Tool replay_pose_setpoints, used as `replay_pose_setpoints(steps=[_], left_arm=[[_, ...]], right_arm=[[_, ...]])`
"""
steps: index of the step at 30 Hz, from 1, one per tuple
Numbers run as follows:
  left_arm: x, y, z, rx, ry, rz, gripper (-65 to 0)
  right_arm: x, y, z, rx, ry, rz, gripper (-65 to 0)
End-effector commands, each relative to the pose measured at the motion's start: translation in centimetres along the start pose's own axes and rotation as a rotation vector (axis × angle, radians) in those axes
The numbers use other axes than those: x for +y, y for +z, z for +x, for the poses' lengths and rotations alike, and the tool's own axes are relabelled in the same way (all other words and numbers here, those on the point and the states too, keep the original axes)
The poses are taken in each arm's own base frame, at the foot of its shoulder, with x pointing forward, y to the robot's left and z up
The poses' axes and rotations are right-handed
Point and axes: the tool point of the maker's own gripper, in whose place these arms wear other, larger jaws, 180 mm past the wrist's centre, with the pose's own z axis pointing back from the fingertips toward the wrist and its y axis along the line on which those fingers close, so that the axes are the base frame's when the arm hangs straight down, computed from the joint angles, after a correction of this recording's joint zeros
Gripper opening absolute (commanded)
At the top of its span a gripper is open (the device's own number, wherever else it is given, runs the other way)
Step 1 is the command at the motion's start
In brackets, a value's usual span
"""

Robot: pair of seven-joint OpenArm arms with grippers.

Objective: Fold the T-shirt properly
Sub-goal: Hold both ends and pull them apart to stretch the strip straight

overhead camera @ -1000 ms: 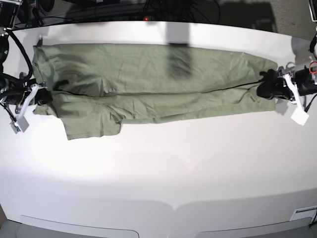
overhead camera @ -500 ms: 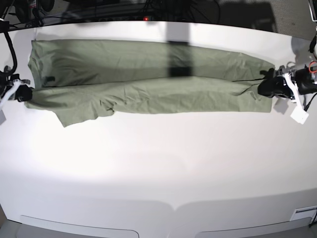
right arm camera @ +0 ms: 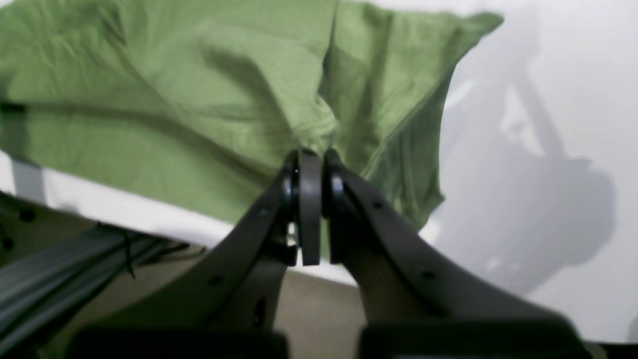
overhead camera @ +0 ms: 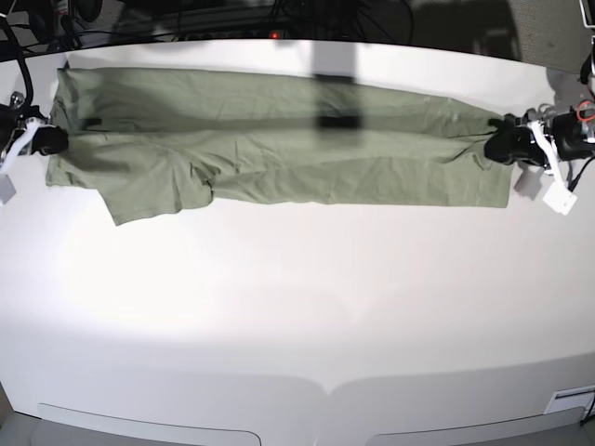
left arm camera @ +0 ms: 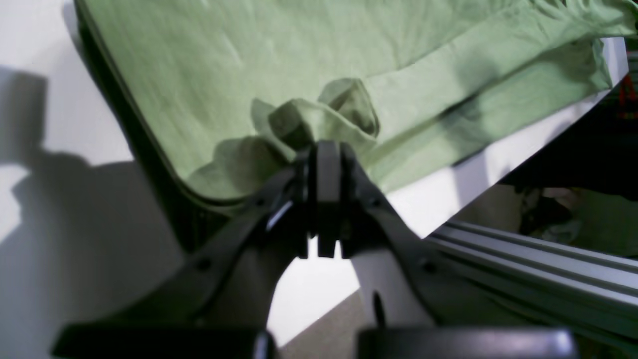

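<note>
Broad bare white table [overhead camera: 297, 316] fills the lower frame, leaving ample room to work. Beyond it, the T-shirt [overhead camera: 279, 149] lies stretched as a long band across the upper frame, apparently folded once lengthwise, one sleeve jutting lower left; crosswise folds look still to come. The left gripper [overhead camera: 507, 146] at far right and right gripper [overhead camera: 48, 141] at far left each clamp a bunched cloth end near the table's back edge.
</note>
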Motion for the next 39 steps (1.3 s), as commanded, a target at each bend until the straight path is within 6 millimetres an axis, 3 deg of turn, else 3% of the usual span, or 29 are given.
replay_pose_setpoints(steps=[1, 10, 19, 25, 32, 39], left_arm=[[0.1, 1.0, 1.2, -0.033, -0.026, 0.006, -65.0], [1.3, 2.7, 2.2, -0.092, -0.009, 0.052, -65.0], [1.2, 2.6, 2.1, -0.092, -0.006, 0.049, -65.0], [1.2, 2.5, 2.1, -0.092, -0.004, 0.047, -65.0], [1.2, 2.5, 1.9, -0.086, -0.003, 0.048, -65.0], [1.2, 2.5, 1.9, -0.086, -0.004, 0.048, -65.0]], right_arm=[[-0.2, 1.0, 1.2, -0.028, 0.031, -0.007, -65.0], [2.0, 1.3, 2.4, -0.092, 0.026, 0.117, -65.0], [2.2, 0.9, 0.0, -0.030, 0.006, 0.127, -65.0], [4.1, 1.3, 1.3, -0.101, -0.004, 0.231, -65.0], [3.6, 1.3, 0.9, -0.081, 0.000, 0.209, -65.0], [2.6, 2.2, -1.8, 0.038, 0.019, 0.174, -65.0]])
